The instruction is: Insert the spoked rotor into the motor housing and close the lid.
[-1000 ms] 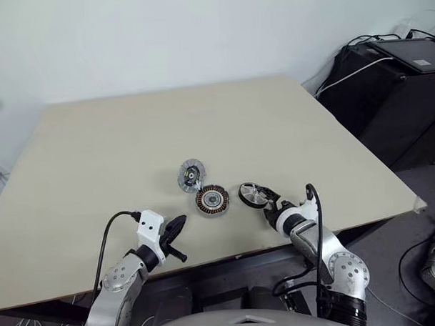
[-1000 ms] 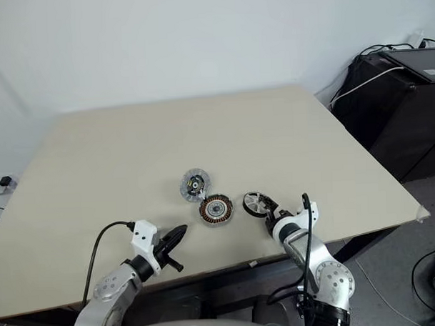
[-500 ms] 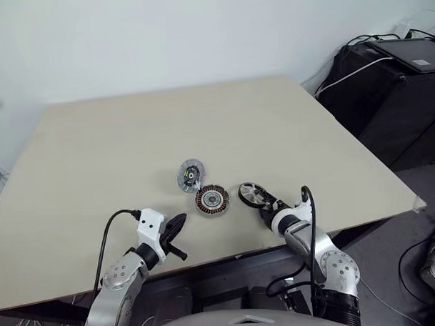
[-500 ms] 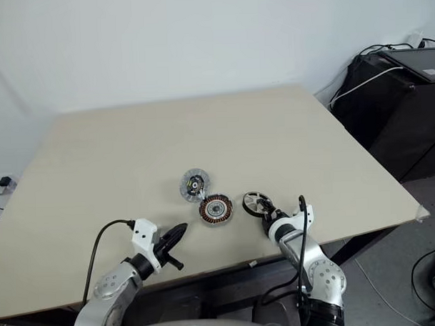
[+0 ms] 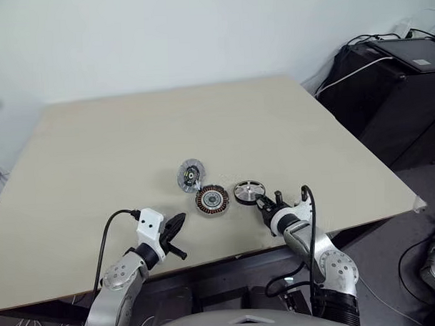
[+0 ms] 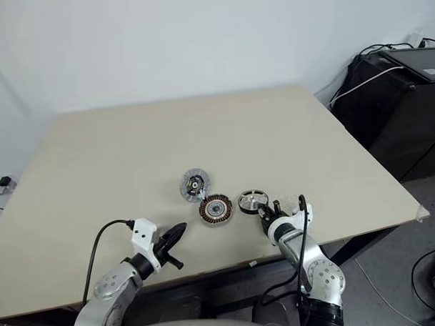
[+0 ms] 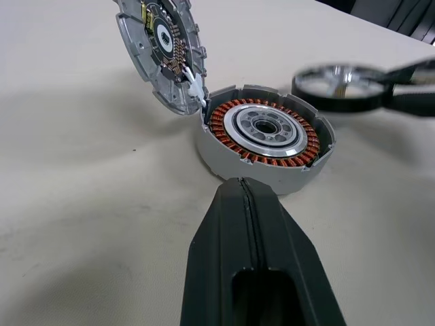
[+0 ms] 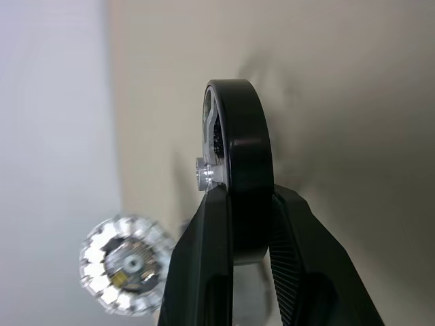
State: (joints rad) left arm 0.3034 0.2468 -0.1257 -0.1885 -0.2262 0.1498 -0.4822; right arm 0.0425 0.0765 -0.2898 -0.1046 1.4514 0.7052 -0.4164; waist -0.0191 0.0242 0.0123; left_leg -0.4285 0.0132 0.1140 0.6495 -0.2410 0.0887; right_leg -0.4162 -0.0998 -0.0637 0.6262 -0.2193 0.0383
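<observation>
The spoked rotor [image 5: 248,191], with its black rim and silver spokes, is just right of the motor housing [image 5: 212,200]. My right gripper [image 5: 265,203] is shut on it, and in the right wrist view both fingers clamp the rotor [image 8: 241,156] across its rim. The motor housing [image 7: 265,132] lies flat with its copper windings facing up. The silvery lid [image 5: 191,175] stands tilted open at the housing's far left edge, dark hub side showing [image 7: 160,47]. My left gripper [image 5: 178,223] is shut and holds nothing. It hovers near the table's front edge, pointing at the housing.
The beige table [image 5: 130,130] has open surface behind and on both sides of the parts. Its front edge [image 5: 228,257] runs just under both grippers. Off the table's right side stands a black cabinet [image 5: 400,85] with cables.
My right gripper's fingers have closed on the rotor's rim. The rotor has shifted slightly towards the housing. The left arm has not moved.
</observation>
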